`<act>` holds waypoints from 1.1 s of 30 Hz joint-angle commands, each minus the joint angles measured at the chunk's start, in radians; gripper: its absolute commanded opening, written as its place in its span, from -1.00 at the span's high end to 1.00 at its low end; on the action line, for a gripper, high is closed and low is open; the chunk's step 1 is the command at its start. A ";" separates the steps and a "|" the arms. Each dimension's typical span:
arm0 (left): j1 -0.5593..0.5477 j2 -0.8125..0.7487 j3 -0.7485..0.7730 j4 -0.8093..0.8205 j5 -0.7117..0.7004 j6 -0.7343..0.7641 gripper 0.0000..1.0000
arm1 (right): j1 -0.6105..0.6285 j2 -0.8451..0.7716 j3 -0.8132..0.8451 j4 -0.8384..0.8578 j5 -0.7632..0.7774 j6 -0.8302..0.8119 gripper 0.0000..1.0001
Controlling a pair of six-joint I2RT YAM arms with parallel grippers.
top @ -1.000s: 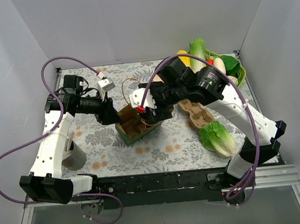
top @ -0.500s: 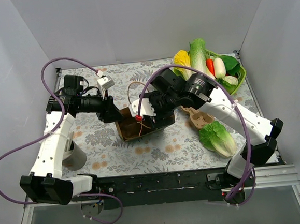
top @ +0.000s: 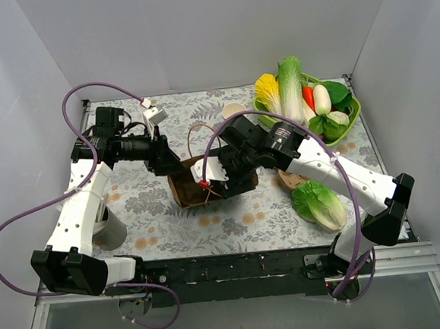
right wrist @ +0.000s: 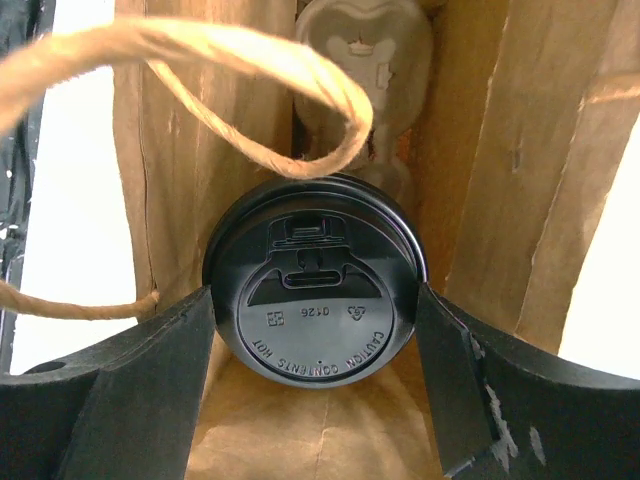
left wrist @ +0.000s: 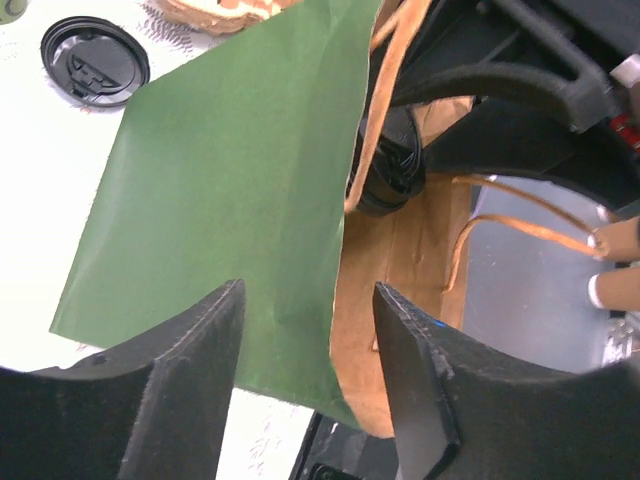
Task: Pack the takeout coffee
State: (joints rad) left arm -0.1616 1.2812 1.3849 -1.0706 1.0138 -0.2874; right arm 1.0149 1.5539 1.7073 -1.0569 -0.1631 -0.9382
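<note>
The right gripper [right wrist: 315, 300] is clamped on the takeout coffee [right wrist: 313, 250]. Its fingers [right wrist: 150, 380] press either side of the cup's black lid [right wrist: 310, 320] at the centre of the right wrist view, down inside the paper bag [right wrist: 500, 150], whose twine handle [right wrist: 200, 60] loops across the upper left. Low in the left wrist view, the left gripper [left wrist: 308, 300] has its jaws apart astride the bag's green wall. A second lid [left wrist: 95, 62] lies on the table [left wrist: 40, 180] at upper left.
</note>
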 commanded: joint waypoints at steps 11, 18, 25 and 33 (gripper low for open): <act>0.010 -0.028 0.002 0.290 0.091 -0.340 -0.23 | 0.063 -0.219 -0.265 0.230 0.089 -0.059 0.71; 0.043 0.033 -0.128 0.619 -0.124 -0.585 -0.22 | 0.065 -0.207 -0.291 0.264 0.139 -0.091 0.77; 0.060 0.211 -0.164 0.681 -0.165 -0.636 -0.18 | 0.039 -0.193 -0.298 0.287 0.113 -0.174 0.79; 0.060 0.279 -0.242 0.742 -0.087 -0.642 -0.16 | 0.014 -0.150 -0.295 0.284 0.077 -0.218 0.81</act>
State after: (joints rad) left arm -0.1028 1.5677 1.1564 -0.3824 0.8829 -0.9264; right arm 1.0412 1.3796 1.4094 -0.8024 -0.0574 -1.1061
